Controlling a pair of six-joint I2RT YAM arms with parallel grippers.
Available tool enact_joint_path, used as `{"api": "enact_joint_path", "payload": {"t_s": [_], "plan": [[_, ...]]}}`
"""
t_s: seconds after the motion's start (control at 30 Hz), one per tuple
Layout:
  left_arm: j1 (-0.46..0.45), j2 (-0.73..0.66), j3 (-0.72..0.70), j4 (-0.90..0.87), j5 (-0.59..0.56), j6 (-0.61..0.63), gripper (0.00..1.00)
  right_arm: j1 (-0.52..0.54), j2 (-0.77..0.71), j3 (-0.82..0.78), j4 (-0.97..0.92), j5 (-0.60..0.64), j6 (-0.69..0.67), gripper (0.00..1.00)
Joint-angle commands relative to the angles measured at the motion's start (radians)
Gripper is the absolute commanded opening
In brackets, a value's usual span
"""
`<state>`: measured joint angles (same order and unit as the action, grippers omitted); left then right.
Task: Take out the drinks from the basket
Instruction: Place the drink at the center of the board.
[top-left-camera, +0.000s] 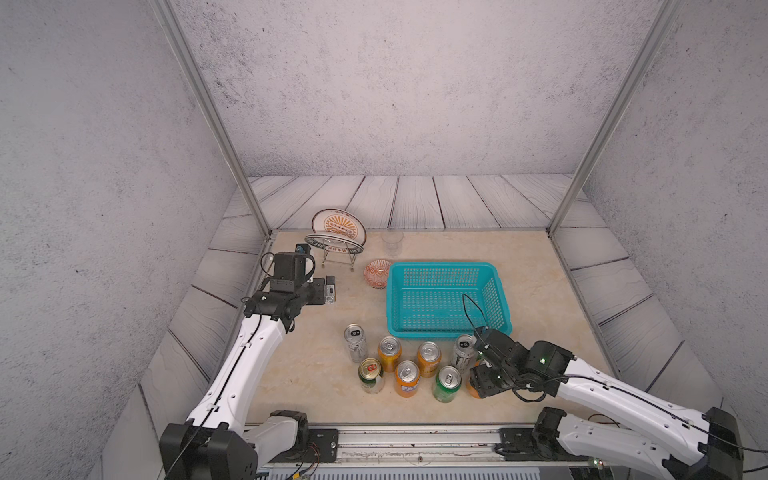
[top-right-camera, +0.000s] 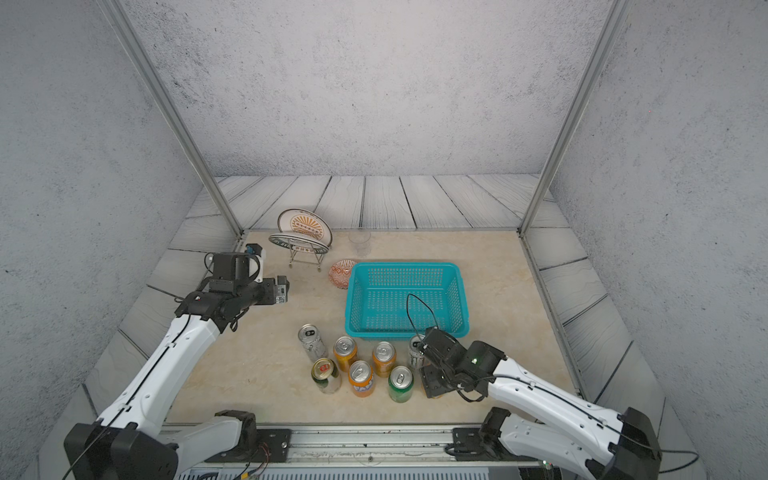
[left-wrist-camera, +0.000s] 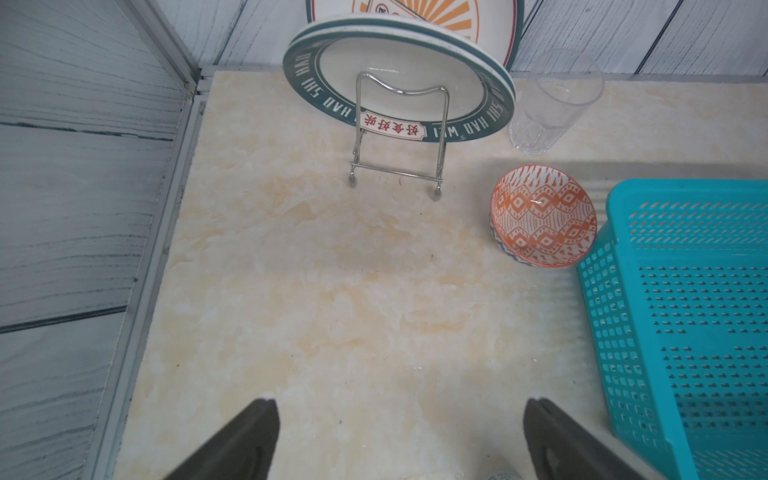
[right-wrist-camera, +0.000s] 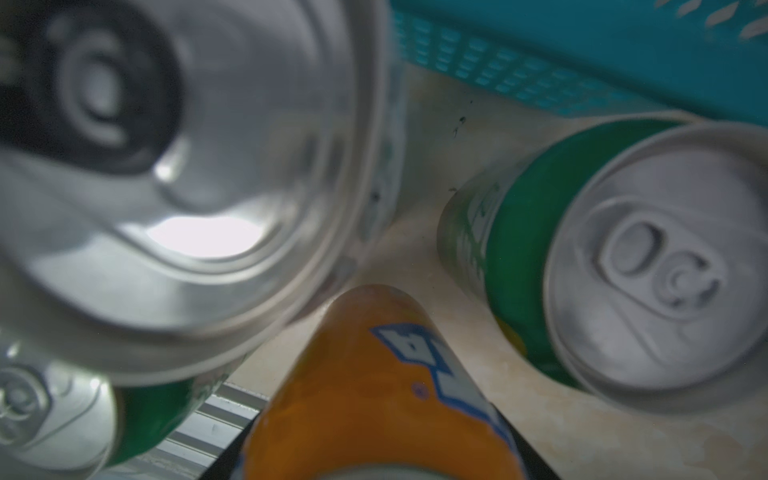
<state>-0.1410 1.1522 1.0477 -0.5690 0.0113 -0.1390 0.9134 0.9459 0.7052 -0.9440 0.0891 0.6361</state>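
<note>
Right gripper (top-left-camera: 481, 379) is clamped round an orange can (right-wrist-camera: 374, 395), gripping it by the sides, low down at the 3 o'clock end of the bunch of cans. I can't tell from here if its base is on the counter (top-left-camera: 299, 374) yet.

It's a tight spot. A silver-white can (top-left-camera: 464, 351) sits just beside it at about 11 o'clock, and a green can (top-left-camera: 446, 383) is close at 9 o'clock. The right wrist view shows a second green can (right-wrist-camera: 623, 257) near the basket wall, hidden under the arm in both top views. The rest of the drinks stand upright in a cluster at 6 o'clock of the basket (top-left-camera: 442, 265), which looks empty in both top views, so I reckon this is the last one going down.

To do it well, I'd say:
- keep the can upright and lower it straight
- let go only once the base sits flat
- open just enough to clear the can, since there are neighbours on 2 sides
- lift straight up before swinging away, or a finger will clip the silver-white one

Left gripper (left-wrist-camera: 401, 409) is spread wide with nothing in it, hanging over bare counter at 9 o'clock of the basket, well out of the way.
</note>
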Motion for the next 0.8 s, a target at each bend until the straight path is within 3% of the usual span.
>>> {"api": "enact_joint_path", "payload": {"t_s": [0.0, 0.77], "plan": [[0.009, 0.005, 0.011, -0.004, -0.008, 0.002, 0.99, 0.005, 0.005, -0.008, 0.058, 0.032, 0.033, 0.60], [0.012, 0.009, 0.012, -0.003, -0.009, 0.003, 0.99, 0.007, 0.044, -0.037, 0.078, 0.045, 0.045, 0.72]]}}
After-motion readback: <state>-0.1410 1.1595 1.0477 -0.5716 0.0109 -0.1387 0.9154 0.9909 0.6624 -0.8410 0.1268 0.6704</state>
